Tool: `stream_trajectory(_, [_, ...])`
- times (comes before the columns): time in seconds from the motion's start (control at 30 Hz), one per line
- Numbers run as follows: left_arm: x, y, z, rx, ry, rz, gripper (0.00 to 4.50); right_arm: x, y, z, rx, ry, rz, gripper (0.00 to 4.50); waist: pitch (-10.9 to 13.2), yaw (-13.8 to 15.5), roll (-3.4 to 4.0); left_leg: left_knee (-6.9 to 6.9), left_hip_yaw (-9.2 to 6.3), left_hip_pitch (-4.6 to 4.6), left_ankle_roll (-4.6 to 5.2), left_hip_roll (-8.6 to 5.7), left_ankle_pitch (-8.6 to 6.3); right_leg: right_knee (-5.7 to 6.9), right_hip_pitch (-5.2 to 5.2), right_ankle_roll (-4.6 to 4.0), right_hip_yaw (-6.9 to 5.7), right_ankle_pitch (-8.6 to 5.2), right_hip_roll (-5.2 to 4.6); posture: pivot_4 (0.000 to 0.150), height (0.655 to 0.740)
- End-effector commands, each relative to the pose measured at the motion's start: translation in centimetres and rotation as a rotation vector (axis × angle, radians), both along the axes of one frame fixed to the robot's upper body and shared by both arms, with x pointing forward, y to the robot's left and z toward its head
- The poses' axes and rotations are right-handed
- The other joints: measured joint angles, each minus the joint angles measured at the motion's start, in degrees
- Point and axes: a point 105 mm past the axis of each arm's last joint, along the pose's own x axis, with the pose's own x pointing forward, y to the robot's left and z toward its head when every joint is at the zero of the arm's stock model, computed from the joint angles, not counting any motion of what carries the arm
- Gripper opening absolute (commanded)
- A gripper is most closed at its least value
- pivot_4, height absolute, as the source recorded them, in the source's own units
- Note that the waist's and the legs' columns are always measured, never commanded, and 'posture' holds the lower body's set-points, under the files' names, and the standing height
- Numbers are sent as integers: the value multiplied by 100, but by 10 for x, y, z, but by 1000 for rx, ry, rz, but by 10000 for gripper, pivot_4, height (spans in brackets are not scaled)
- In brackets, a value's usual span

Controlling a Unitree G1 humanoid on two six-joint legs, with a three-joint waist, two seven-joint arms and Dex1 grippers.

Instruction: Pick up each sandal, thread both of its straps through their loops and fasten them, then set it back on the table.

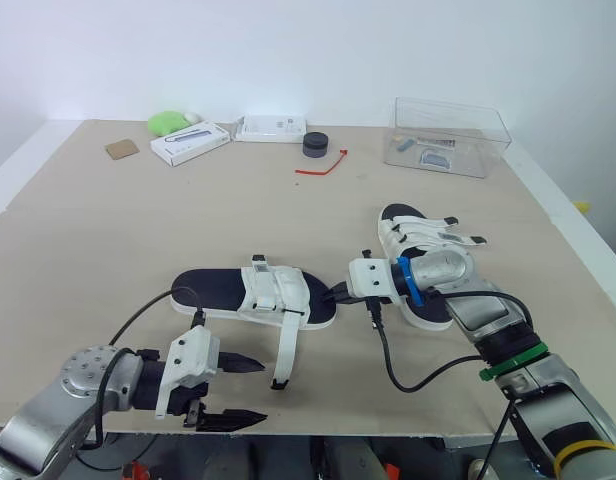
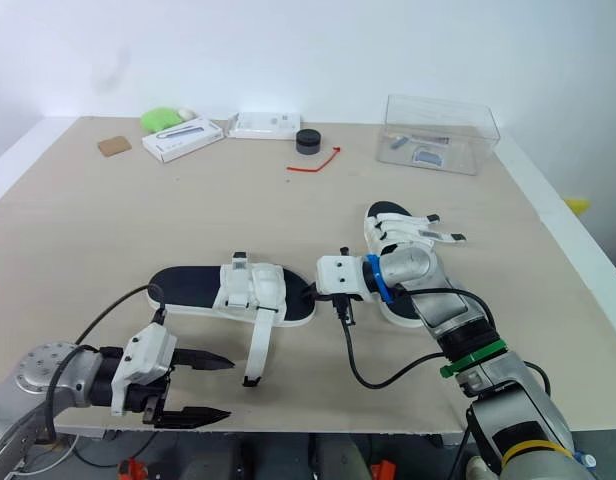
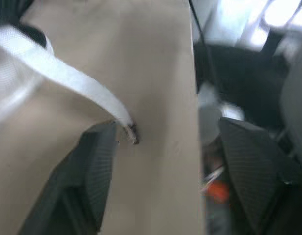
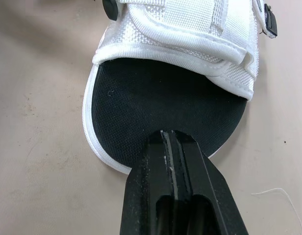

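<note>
A sandal with a black footbed and white straps (image 1: 253, 295) lies in the middle of the table. One loose strap (image 1: 285, 355) trails toward the front edge. My left gripper (image 1: 244, 392) is open just left of that strap's end, near the table edge. In the left wrist view the strap tip (image 3: 131, 132) lies between the two fingers, nearer the left one. My right gripper (image 1: 338, 294) is shut, its tips on the toe end of the footbed (image 4: 156, 103). A second sandal (image 1: 420, 235) lies behind my right forearm, partly hidden.
At the back of the table are a clear plastic box (image 1: 448, 135), two white boxes (image 1: 190, 142) (image 1: 271, 128), a black round object (image 1: 316, 144), a red tie (image 1: 323, 165), a green object (image 1: 168, 122) and a brown card (image 1: 121, 149). The table's front edge (image 1: 318, 434) runs close under the left gripper.
</note>
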Motion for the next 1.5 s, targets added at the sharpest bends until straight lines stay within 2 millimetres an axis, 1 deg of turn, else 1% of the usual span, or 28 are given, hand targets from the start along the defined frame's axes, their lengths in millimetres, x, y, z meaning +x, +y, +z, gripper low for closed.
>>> stream_trajectory(0.03, [13,6,16,58,-354,-94,31917,2,-21,-27,-105,74,-70,0,2,7,6,0,0,-1,0,0,0,0,0,0,-1,0,-3,1500,7400])
stream_trajectory(0.07, [22,5,23,68,-505,-118,31917,2,-20,-27,-104,73,-69,0,4,16,9,0,2,-2,0,0,0,0,0,0,-3,0,-6,1500,7400])
stream_trajectory(0.13, [35,2,32,81,-738,-183,31917,2,-19,-26,-104,72,-65,0,1,29,5,1,9,-4,1,2,1,-1,1,1,-13,1,-17,1500,7400])
stream_trajectory(0.17, [39,1,34,84,-811,-206,31917,2,-19,-26,-104,71,-64,0,0,44,3,1,12,-6,2,3,1,-1,1,0,-16,3,-19,1500,7400])
stream_trajectory(0.2, [41,-1,32,86,-839,-237,31917,3,-19,-27,-104,70,-63,0,0,58,2,2,18,-5,2,5,2,-1,3,-3,-17,7,-20,1500,7400])
stream_trajectory(0.23, [40,-8,25,96,-874,-309,31917,3,-17,-26,-102,69,-60,0,-2,63,5,2,23,-5,3,6,2,-2,1,-4,-17,9,-21,1500,7400])
stream_trajectory(0.33, [33,-23,8,108,-914,-471,31917,2,-16,-26,-100,66,-58,0,-4,57,8,-3,58,2,13,14,-6,-2,-1,-5,-7,11,-22,1500,7400])
stream_trajectory(0.4, [31,-27,3,98,-910,-506,31917,3,-17,-26,-101,64,-61,0,-5,54,5,-3,70,2,24,18,-13,-3,-4,-4,-1,12,-21,1500,7400])
stream_trajectory(0.57, [30,-36,4,60,-924,-539,31917,3,-19,-25,-102,61,-67,0,-5,65,5,1,76,2,29,29,-11,-3,-3,0,-5,16,-18,1500,7400])
stream_trajectory(0.77, [34,-49,4,62,-932,-580,31917,2,-21,-25,-102,59,-75,0,-5,68,5,1,98,3,31,40,-10,-3,-4,1,1,16,-11,1500,7400])
stream_trajectory(0.8, [34,-50,4,62,-932,-583,29656,3,-21,-25,-102,58,-76,0,-5,68,5,1,101,4,31,40,-11,-3,-4,1,3,16,-10,1500,7400])
stream_trajectory(0.87, [34,-51,3,63,-921,-594,23485,3,-21,-25,-102,59,-79,0,-5,68,5,1,106,5,31,41,-11,-3,-4,3,7,17,-10,1500,7400])
stream_trajectory(0.9, [34,-52,3,63,-913,-596,20611,3,-21,-25,-102,59,-80,0,-5,68,5,1,108,6,31,41,-11,-3,-4,3,8,18,-10,1500,7400])
stream_trajectory(0.93, [35,-53,3,63,-902,-594,14561,3,-22,-25,-102,59,-80,0,-5,68,5,2,110,6,31,41,-11,-3,-4,5,9,18,-10,1500,7400])
stream_trajectory(1.03, [38,-55,4,54,-852,-566,307,3,-22,-25,-102,61,-83,0,-5,68,5,3,116,8,31,41,-11,-3,-4,7,12,20,-9,1500,7400])
stream_trajectory(1.1, [41,-58,13,4,-767,-489,307,2,-22,-26,-102,64,-83,0,-5,68,5,3,120,9,32,41,-11,-3,-4,8,11,20,-8,1500,7400])
stream_trajectory(1.2, [49,-58,34,-97,-557,-337,307,1,-22,-26,-101,66,-83,0,-4,65,4,3,120,8,32,42,-11,-3,-5,9,9,20,-4,1500,7400])
stream_trajectory(1.27, [58,-55,49,-166,-374,-225,307,2,-22,-25,-102,65,-85,0,-4,54,4,3,120,8,32,42,-12,-3,-6,13,9,21,15,1500,7400])
stream_trajectory(1.33, [64,-53,59,-225,-213,-143,307,2,-22,-25,-102,65,-86,0,-4,38,4,3,117,8,32,43,-11,-3,-6,16,13,20,23,1500,7400])
stream_trajectory(1.37, [73,-51,70,-288,-98,-71,307,3,-22,-25,-102,64,-87,0,-3,35,3,3,112,8,32,42,-11,-3,-5,17,13,20,27,1500,7400])
stream_trajectory(1.43, [84,-46,87,-368,80,-14,307,3,-22,-25,-100,62,-89,0,2,39,-6,7,101,8,32,42,-11,-3,-2,19,11,20,33,1500,7400])
stream_trajectory(1.5, [79,-41,74,-240,-26,-76,307,3,-22,-25,-100,63,-89,0,1,14,-4,10,86,4,32,43,-10,-2,-2,21,5,21,41,1500,7400])
